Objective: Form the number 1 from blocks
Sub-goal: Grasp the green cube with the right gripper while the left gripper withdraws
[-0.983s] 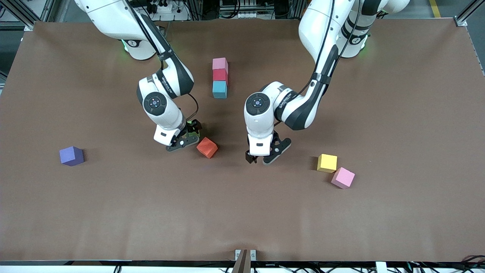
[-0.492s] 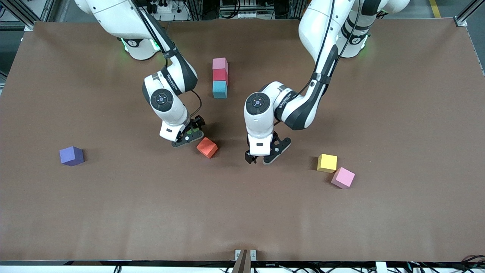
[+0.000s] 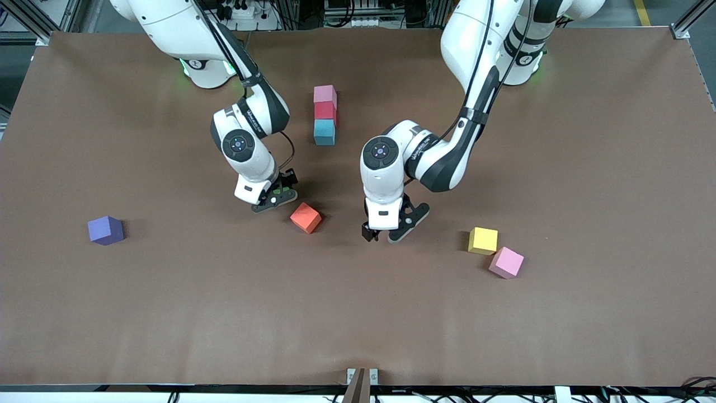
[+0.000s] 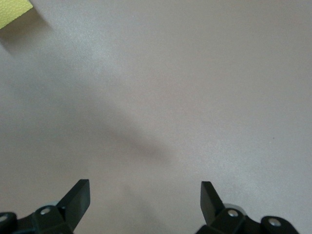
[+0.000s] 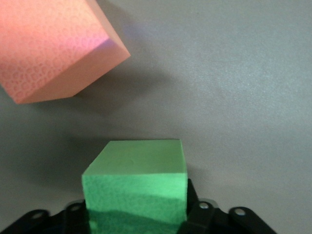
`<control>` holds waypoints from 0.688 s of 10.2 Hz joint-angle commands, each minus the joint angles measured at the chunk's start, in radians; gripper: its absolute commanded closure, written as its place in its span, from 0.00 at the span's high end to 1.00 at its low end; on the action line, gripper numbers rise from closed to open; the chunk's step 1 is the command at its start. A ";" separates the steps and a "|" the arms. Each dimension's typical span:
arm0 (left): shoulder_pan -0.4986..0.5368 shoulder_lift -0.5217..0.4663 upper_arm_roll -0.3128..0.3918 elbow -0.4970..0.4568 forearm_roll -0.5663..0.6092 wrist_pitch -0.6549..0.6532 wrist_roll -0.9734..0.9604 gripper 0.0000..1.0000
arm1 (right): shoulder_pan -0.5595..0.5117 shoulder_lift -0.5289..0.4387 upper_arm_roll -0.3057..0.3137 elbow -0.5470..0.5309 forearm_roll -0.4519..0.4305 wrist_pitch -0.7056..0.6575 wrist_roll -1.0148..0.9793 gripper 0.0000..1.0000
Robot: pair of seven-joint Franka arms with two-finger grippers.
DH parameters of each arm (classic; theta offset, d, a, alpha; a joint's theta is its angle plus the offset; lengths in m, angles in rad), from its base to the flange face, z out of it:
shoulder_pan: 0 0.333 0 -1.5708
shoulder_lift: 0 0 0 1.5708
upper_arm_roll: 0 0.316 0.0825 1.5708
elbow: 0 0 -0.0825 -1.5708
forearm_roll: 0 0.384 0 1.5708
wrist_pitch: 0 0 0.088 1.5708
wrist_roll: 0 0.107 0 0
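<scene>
My right gripper (image 3: 274, 197) is clamped on the green block (image 5: 136, 187), over the middle of the table, just beside the orange block (image 3: 305, 217). In the right wrist view the green cube sits squarely between my jaws, its top face flat and its edges crisp. It looks like matte foam, so I judge it light and a little soft. A grip on two flat faces, not on corners, should keep it from twisting, and I would squeeze gently.

My left gripper (image 3: 392, 229) waits spread wide and empty over bare table, toward the left arm's end from the orange block.

The pink block (image 3: 325, 93), red block (image 3: 324, 110) and light blue block (image 3: 324, 132) form a touching column toward the table's edge where the bases stand. The orange block lies turned askew.
</scene>
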 commanded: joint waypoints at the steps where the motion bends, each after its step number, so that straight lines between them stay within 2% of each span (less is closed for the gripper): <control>1: 0.004 -0.009 -0.001 -0.004 -0.020 0.008 -0.007 1.00 | 0.005 -0.037 0.035 -0.011 0.002 -0.010 0.140 0.32; 2: 0.006 -0.010 -0.001 -0.004 -0.020 0.008 -0.007 1.00 | 0.017 -0.062 0.055 -0.012 0.002 -0.024 0.227 0.33; 4: 0.009 -0.044 -0.003 -0.004 -0.022 0.008 -0.007 1.00 | 0.144 -0.085 0.058 -0.009 0.002 -0.020 0.487 0.36; 7: 0.029 -0.044 -0.001 -0.004 -0.043 0.008 0.001 1.00 | 0.250 -0.074 0.059 -0.003 0.004 -0.007 0.628 0.36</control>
